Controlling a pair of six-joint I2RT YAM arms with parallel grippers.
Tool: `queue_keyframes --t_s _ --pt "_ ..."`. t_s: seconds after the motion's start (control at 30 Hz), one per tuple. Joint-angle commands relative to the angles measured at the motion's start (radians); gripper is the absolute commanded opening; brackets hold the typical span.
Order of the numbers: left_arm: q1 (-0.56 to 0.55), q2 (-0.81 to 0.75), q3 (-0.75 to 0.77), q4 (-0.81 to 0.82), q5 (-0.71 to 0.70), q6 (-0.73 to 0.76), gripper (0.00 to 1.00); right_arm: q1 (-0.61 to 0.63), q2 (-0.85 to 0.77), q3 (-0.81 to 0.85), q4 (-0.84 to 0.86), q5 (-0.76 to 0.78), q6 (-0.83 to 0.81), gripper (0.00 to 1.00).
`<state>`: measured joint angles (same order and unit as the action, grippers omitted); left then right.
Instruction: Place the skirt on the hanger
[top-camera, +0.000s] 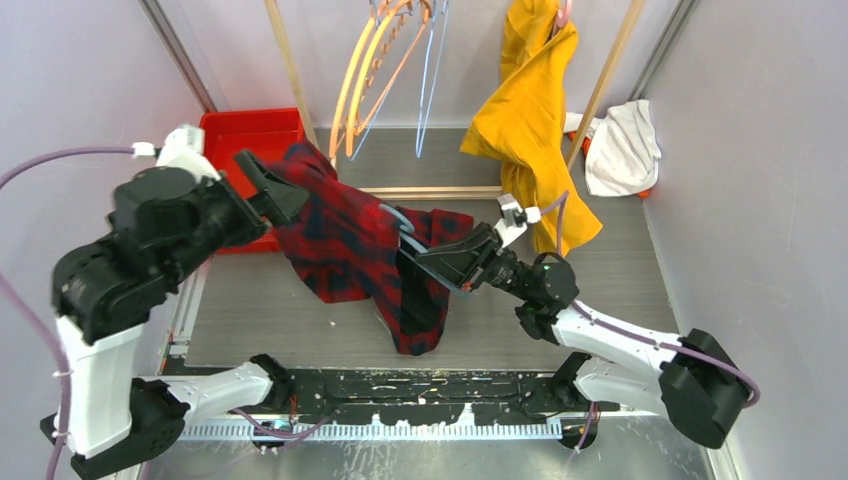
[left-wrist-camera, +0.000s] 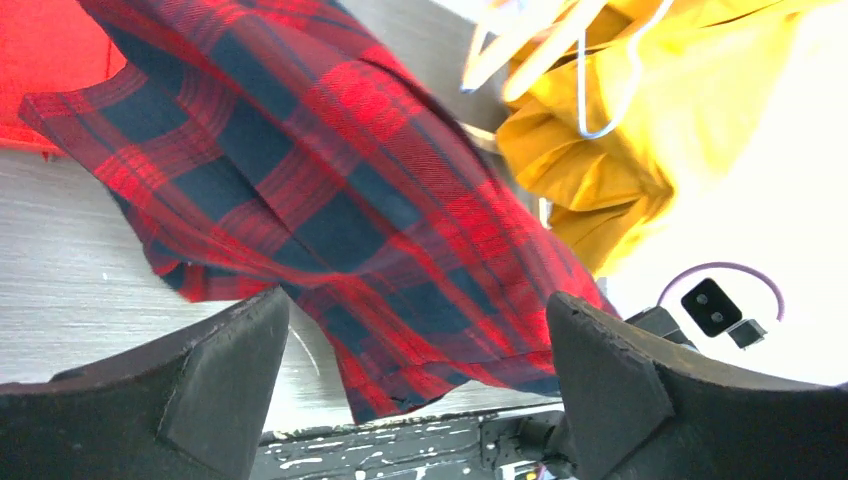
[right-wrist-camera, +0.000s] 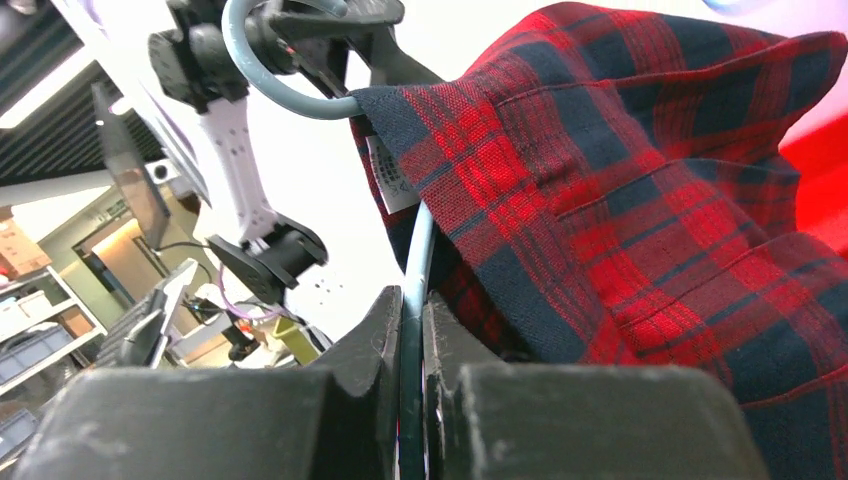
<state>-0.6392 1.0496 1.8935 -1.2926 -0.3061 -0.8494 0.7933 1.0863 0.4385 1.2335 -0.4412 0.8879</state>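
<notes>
Skirt (top-camera: 345, 240) on hanger (right-wrist-camera: 416, 250), right hand (right-wrist-camera: 412, 300) clamped; left hand (left-wrist-camera: 410, 312) splayed, seemingly empty

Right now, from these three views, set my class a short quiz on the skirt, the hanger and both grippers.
1. True or false: the left gripper is clamped on the skirt.
2. The right gripper is: A) shut on the hanger; B) open above it; C) out of sight.
3. Fill in: the garment hanging at the back is ____ in colour.

Key: 1 false, its jaws stand wide open; 2 A; 3 yellow.
</notes>
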Motion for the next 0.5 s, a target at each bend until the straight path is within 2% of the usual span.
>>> queue_keyframes --t_s 0.0,0.13,0.4,0.47 --pt "0.006 0.0 0.122 -0.068 -0.045 0.032 0.99 0.007 -0.152 0.091 0.189 0.065 -0.034 0.01" --pt "0.007 0.009 0.196 -0.085 -0.032 0.036 0.99 0.006 -0.288 0.113 0.169 0.098 -0.056 0.01" --pt "0.006 -0.016 0.256 -0.123 -0.042 0.046 0.99 0.007 -0.65 0.164 -0.102 0.185 -0.223 0.01" --pt "0.007 -0.023 0.242 -0.12 -0.034 0.044 0.99 0.007 -0.674 0.182 -0.12 0.217 -0.237 0.01"
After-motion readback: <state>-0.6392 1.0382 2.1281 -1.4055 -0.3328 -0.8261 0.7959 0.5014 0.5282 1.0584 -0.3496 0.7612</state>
